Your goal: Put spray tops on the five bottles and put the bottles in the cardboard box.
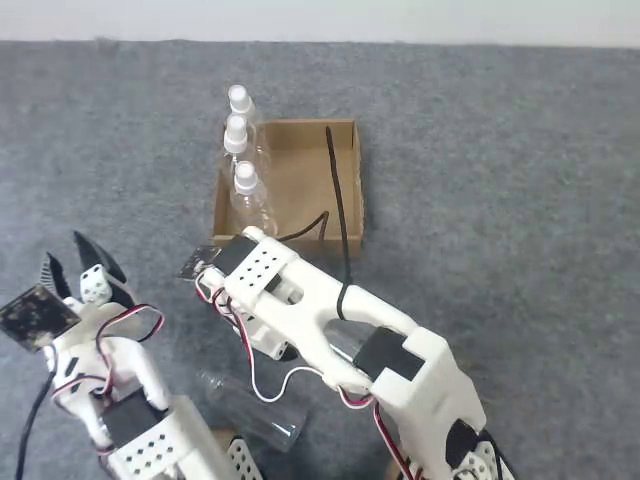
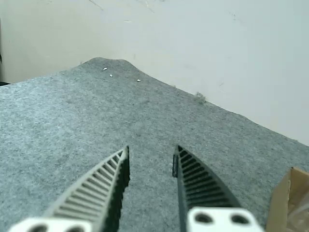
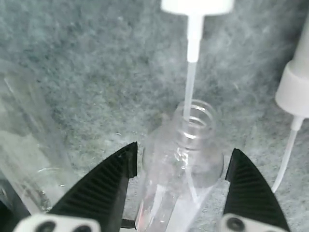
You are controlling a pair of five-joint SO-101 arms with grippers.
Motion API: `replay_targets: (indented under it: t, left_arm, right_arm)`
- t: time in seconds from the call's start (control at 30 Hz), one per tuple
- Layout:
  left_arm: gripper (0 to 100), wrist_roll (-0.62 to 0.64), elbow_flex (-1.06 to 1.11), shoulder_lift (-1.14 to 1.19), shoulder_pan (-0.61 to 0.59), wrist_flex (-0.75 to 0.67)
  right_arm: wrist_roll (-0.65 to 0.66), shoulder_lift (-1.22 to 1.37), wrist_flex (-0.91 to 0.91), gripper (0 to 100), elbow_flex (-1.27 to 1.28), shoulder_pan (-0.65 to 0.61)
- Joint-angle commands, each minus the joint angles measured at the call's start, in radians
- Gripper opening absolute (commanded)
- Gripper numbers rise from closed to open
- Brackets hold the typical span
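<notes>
Right wrist view: right fingers (image 3: 108,183) apart, flanking upright clear plastic open-necked bottle (image 3: 193,125), probably placed to steady it for capping; white spray top (image 3: 197,6) above, dip tube entering neck; left fingers (image 2: 198,179) apart, nothing between, over grey felt worktop (image 2: 96,106).
</notes>
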Motion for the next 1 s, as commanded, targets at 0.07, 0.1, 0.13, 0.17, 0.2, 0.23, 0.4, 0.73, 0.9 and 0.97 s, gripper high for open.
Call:
replay_targets:
  t: [0.07, 0.1, 0.13, 0.17, 0.2, 0.23, 0.4, 0.73, 0.9, 0.97]
  left_arm:
    - [14, 0.005, -0.002, -0.017, 0.002, -0.034]
    - [14, 0.005, -0.002, -0.017, 0.002, -0.034]
    - [14, 0.005, -0.002, -0.017, 0.002, -0.034]
    - [14, 0.005, -0.002, -0.017, 0.002, -0.034]
    - [14, 0.005, -0.002, -0.017, 0.002, -0.034]
    - [14, 0.005, -0.002, -0.017, 0.002, -0.034]
    - [14, 0.005, -0.002, -0.017, 0.002, -0.034]
    - [14, 0.005, -0.002, -0.017, 0.002, -0.034]
    - [14, 0.005, -0.002, -0.017, 0.002, -0.035]
    - [14, 0.005, -0.002, -0.017, 0.002, -0.035]
  right_arm:
    - [-0.006, -0.050, 0.012, 23.2, -0.049, -0.008]
    - [-0.006, -0.050, 0.012, 22.4, -0.049, -0.008]
    - [-0.006, -0.050, 0.012, 21.3, -0.049, -0.008]
    - [-0.005, -0.050, 0.012, 19.4, -0.049, -0.008]
    - [-0.005, -0.050, 0.012, 17.0, -0.049, -0.008]
    - [-0.005, -0.050, 0.012, 14.5, -0.049, -0.008]
    - [-0.005, -0.071, 0.022, 9.2, -0.049, -0.008]
    - [0.044, -0.298, 0.061, 9.0, 0.014, 0.067]
    - [0.046, -0.437, 0.045, 9.0, 0.092, 0.064]
    - [0.046, -0.486, 0.016, 9.0, 0.133, 0.065]
